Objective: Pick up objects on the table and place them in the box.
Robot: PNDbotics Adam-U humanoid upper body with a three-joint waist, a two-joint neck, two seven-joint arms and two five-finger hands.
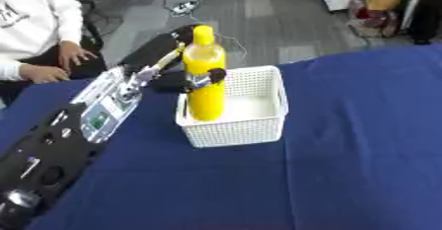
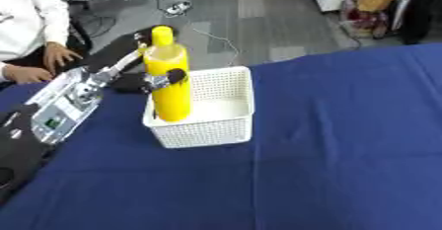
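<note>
Yellow plastic bottle [image 1: 205, 78], tall, with a yellow cap, stands upright inside the white perforated plastic basket [image 1: 250, 129], at its left side, base apparently on or just above the basket floor. Your left hand [image 1: 200, 79] reaches in from the left over the blue tablecloth [image 1: 345, 165] and has its dark fingers curled round the bottle's middle; one fingertip shows on the near face. Right hand is not visible in either view. No other loose objects show on the cloth.

Step in hand, as judged: placement of the bottle in the box, release not yet made. Next move calls for you to confirm the base is seated, straighten the fingers, then draw the hand back leftward without tipping the bottle.
</note>
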